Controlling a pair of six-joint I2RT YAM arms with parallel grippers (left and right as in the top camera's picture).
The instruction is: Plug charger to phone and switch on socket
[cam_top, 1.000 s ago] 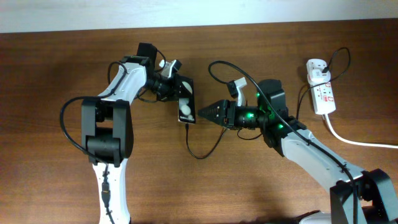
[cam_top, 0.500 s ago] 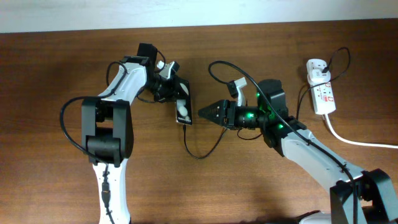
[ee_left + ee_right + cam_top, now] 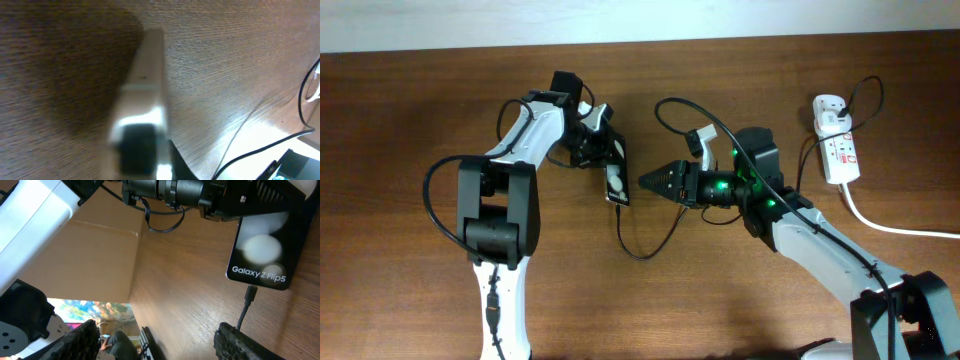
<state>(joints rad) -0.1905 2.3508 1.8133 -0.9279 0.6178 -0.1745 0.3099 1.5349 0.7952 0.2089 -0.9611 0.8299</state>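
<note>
The black phone [image 3: 617, 180] is held tilted over the wooden table, its "Galaxy" lettering plain in the right wrist view [image 3: 260, 272]. My left gripper [image 3: 603, 150] is shut on the phone's far end, seen from the right wrist as a black head [image 3: 220, 205] over that edge. The charger, a thin black cable [image 3: 638, 250], loops on the table, and its connector tip [image 3: 250, 294] sits in the phone's near end. My right gripper [image 3: 642, 183] stands open just right of the phone, nothing between its fingers [image 3: 80, 340]. The white socket [image 3: 838, 150] lies far right.
A white plug [image 3: 828, 108] sits in the socket's far end. A thick white cord [image 3: 880, 222] runs off toward the right edge. Black cable loops [image 3: 665, 105] lie behind the right arm. In the left wrist view, the phone's blurred pale edge [image 3: 145, 100] fills the middle.
The left gripper and the phone have shifted a little toward the front and turned slightly. The right arm has stayed where it was.
</note>
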